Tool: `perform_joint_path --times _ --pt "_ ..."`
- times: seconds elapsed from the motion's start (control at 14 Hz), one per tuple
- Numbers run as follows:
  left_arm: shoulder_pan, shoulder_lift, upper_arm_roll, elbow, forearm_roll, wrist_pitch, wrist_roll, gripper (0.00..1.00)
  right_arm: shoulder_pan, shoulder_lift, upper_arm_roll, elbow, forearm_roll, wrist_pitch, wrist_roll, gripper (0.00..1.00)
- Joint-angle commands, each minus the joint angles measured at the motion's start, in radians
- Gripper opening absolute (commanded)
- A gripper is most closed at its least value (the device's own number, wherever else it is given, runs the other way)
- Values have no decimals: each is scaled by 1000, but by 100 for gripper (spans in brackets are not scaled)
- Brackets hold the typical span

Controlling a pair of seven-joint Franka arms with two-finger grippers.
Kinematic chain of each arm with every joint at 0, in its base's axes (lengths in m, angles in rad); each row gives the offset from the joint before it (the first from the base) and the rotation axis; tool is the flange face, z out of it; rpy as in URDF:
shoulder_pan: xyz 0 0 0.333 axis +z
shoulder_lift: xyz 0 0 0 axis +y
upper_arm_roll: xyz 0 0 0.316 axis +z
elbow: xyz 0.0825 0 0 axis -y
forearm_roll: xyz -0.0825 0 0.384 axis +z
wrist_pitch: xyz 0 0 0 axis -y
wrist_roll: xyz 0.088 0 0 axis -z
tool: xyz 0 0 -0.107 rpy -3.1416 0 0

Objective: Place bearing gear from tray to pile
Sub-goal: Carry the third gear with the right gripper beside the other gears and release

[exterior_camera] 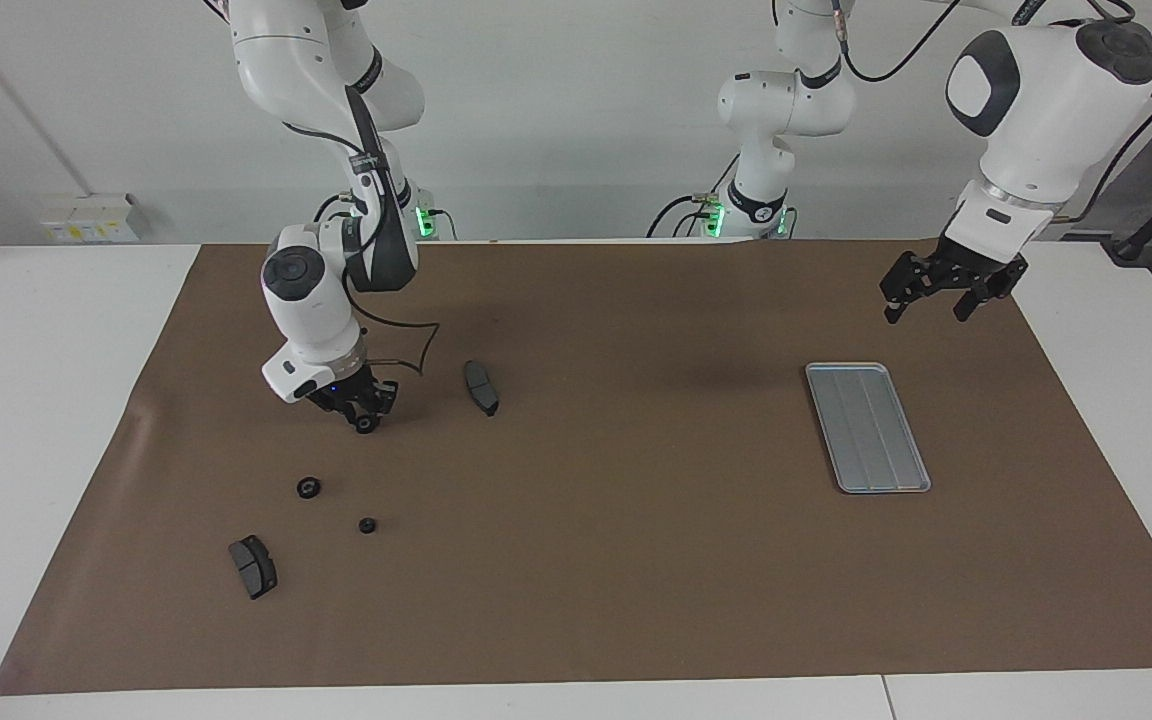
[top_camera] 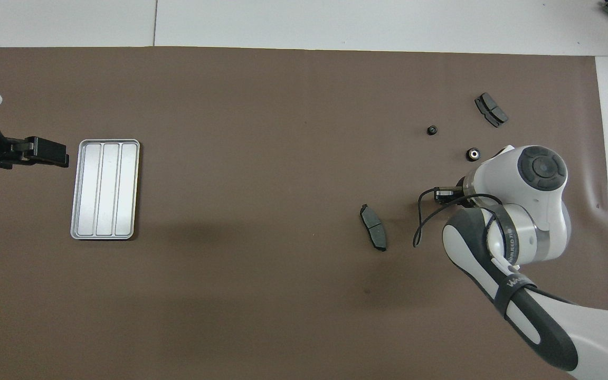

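Observation:
My right gripper (exterior_camera: 364,415) is opening around a small black bearing gear (exterior_camera: 366,424) low over the brown mat, among the pile's parts. In the overhead view the arm's wrist (top_camera: 515,200) covers the gripper. The pile shows two black gears (exterior_camera: 308,488) (exterior_camera: 367,525) and two dark grey brake pads (exterior_camera: 253,566) (exterior_camera: 481,387). The white half-ring bracket is hidden by the right arm. The silver-grey tray (exterior_camera: 867,427) lies bare toward the left arm's end. My left gripper (exterior_camera: 939,300) is open and empty, in the air near the tray.
The brown mat (exterior_camera: 636,560) covers most of the white table. In the overhead view the tray (top_camera: 105,189), the gears (top_camera: 431,130) (top_camera: 473,154) and the brake pads (top_camera: 491,110) (top_camera: 373,227) show too. A black cable loops from the right wrist (exterior_camera: 416,350).

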Motion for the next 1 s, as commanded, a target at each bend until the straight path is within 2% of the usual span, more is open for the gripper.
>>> perform_joint_path --times 0.0,0.36,0.57,0.93 --pt "-1 -20 1 -23 15 12 0 100 -12 -42 9 20 30 4 -19 100" --pt "-1 -20 1 -23 15 12 0 100 -24 -67 -3 152 -2 -69 -24 100" --pt "-1 -20 1 -23 15 12 0 100 -41 -87 -3 266 -28 -209 -29 100" --pt "-1 -20 2 -23 15 12 0 100 -58 -199 -6 379 -28 -465 -35 100"
